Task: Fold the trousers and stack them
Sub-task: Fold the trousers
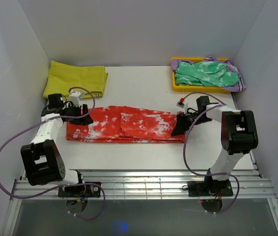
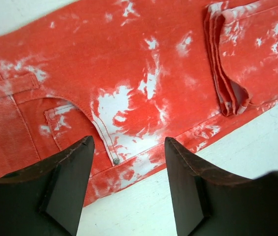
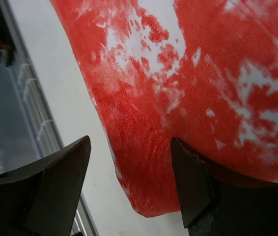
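The red-orange, white-blotched trousers (image 1: 126, 124) lie flat across the table's middle as a long folded strip. My left gripper (image 1: 84, 119) is open over their left, waist end; the left wrist view shows the pocket with its rivet (image 2: 116, 161) between the spread fingers (image 2: 68, 182), and the cuffs' folded edges (image 2: 230, 93) at the upper right. My right gripper (image 1: 178, 127) is open over the strip's right end. In the right wrist view the trousers' corner (image 3: 149, 196) lies between the fingers (image 3: 193, 187). Neither gripper holds anything.
A yellow cloth (image 1: 75, 78) lies folded at the back left. A yellow tray (image 1: 174, 86) at the back right holds a green white-mottled garment (image 1: 205, 73) over purple cloth. White walls close the sides. A metal rail (image 1: 144, 187) runs along the near edge.
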{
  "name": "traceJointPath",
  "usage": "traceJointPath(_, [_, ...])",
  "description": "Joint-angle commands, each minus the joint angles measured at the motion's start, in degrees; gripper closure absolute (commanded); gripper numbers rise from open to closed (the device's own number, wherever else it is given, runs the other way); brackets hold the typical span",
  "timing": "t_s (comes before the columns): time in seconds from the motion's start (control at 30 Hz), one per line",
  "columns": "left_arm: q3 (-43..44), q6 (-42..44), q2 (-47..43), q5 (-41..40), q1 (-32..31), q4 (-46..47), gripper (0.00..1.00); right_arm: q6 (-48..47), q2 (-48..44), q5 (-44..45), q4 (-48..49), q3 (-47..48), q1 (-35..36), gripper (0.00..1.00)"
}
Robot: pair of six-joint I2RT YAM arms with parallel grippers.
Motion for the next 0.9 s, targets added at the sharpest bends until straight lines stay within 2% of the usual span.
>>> traceJointPath(0.0, [-0.7,-1.0,3.7,0.4,1.7,-1.0,0.31,-2.2,5.2,-4.1,-3.9,-1.6,-5.3,0.27])
traceJointPath(0.13, [-0.9,-2.4,9.0,0.2,5.9,-0.3,0.34,-2.5,8.0,0.6,-3.7,-0.3,-9.2,0.31])
traceJointPath(0.27, [-0.2,-0.7,11.6,-0.5,6.7,-0.5,0.36,-2.3,4.1,3.1,-6.0,1.5,-9.6,0.31])
traceJointPath(0.4, [0.1,2.8,6.8,5.8,6.7,-2.7,0.34,-2.1,-2.5,2.9,-11.1,4.1,-11.2,0.25])
traceJointPath(0.53, [-0.5,2.9,-0.4,5.3,6.8,-4.2,0.3,0.3,-7.8,7.6,-11.9,3.3,-14.1,0.15])
traceJointPath(0.7, [0.0,0.6,-0.5,4.5,11.4,-5.2,0.24,6.9,-7.6,16.2,-6.0,-0.3,-16.1,0.07])
traceJointPath(0.87, [3.6,0.2,3.3,6.2,16.2,-6.3,0.22,11.3,-0.8,13.9,1.3,-1.2,-16.1,0.08])
